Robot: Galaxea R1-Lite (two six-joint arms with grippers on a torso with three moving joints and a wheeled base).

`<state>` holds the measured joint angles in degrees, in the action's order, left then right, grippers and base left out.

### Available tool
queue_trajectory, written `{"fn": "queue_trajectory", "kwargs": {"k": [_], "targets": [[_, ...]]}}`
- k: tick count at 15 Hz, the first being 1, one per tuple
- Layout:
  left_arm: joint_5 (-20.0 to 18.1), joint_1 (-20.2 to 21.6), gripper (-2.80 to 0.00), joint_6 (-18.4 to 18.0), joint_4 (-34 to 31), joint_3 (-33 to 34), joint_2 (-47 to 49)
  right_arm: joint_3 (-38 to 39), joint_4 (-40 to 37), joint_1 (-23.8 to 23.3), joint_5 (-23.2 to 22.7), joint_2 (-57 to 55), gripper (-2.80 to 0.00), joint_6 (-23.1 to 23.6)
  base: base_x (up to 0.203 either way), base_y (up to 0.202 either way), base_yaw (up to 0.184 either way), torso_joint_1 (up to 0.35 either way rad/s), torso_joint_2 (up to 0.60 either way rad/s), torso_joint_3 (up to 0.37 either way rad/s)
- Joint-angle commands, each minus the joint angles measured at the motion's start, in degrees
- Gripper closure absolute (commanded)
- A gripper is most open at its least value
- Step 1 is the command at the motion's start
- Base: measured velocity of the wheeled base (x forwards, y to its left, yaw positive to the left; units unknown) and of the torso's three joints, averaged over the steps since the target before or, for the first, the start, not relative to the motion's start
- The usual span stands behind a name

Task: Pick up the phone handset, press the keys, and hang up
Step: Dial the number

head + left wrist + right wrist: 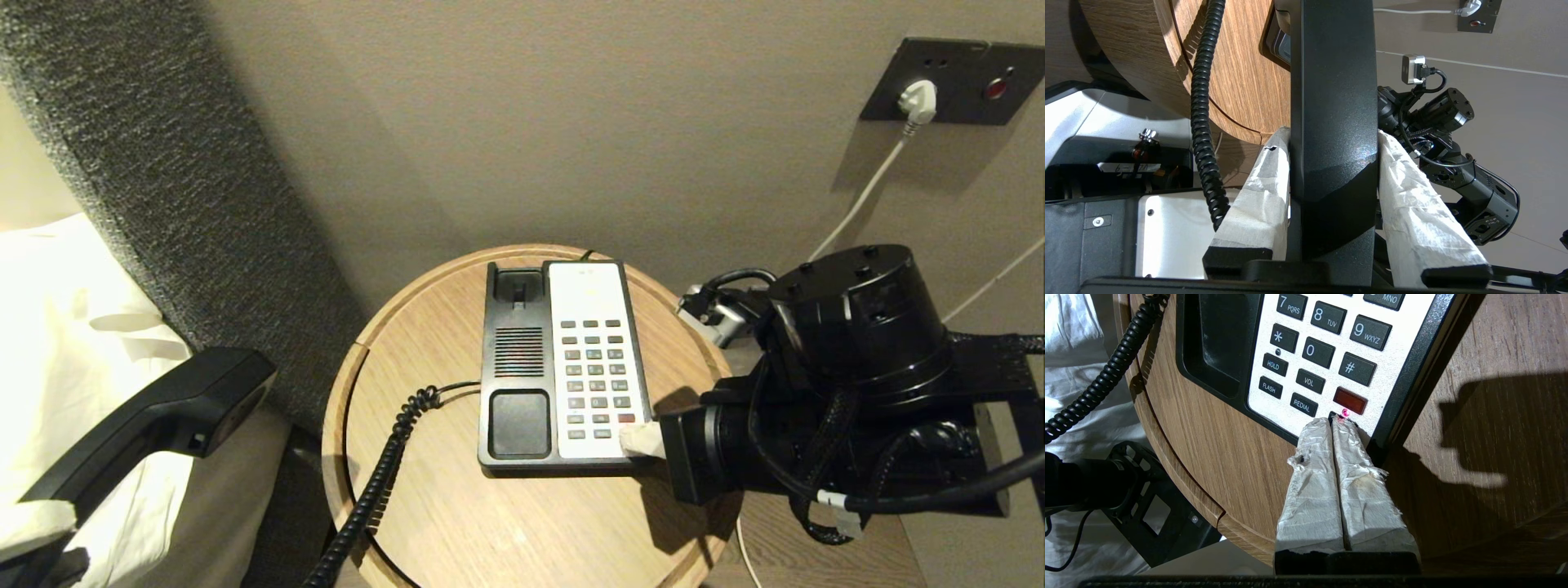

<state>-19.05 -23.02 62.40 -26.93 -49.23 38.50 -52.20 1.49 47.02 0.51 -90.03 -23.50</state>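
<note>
The black phone handset (155, 420) hangs in the air left of the round table, clamped between the white-wrapped fingers (1261, 192) of my left gripper (1333, 134). In the left wrist view the handset (1333, 102) fills the gap between them. Its coiled cord (380, 482) runs down off the table edge. The phone base (563, 367) lies on the table with an empty cradle (520, 292). My right gripper (641, 438) is shut, fingers pressed together, its tips (1334, 421) on the keypad's near right corner, over a small key just below the red key (1350, 400).
The round wooden table (457, 523) has a raised rim. A wall socket (951, 82) with a white plug and cable sits at the back right. White bedding (57, 327) and a grey headboard (163, 163) lie on the left.
</note>
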Motion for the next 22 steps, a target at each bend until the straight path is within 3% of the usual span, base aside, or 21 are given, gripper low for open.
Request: {"fn": "queue_trajectory", "kwargs": {"k": [1,22], "targets": [[-0.1,0.0,0.00,0.4,-0.1,0.0,0.0,0.2,-0.1,-0.1,0.1,-0.5,0.00,0.0,0.000,0.000,0.000,0.000,0.00,0.000],[-0.2,0.0,0.00,0.4,-0.1,0.1,-0.4,-0.2,-0.2,-0.8,0.7,2.0,0.00,0.2,0.000,0.000,0.000,0.000,0.00,0.000]]}}
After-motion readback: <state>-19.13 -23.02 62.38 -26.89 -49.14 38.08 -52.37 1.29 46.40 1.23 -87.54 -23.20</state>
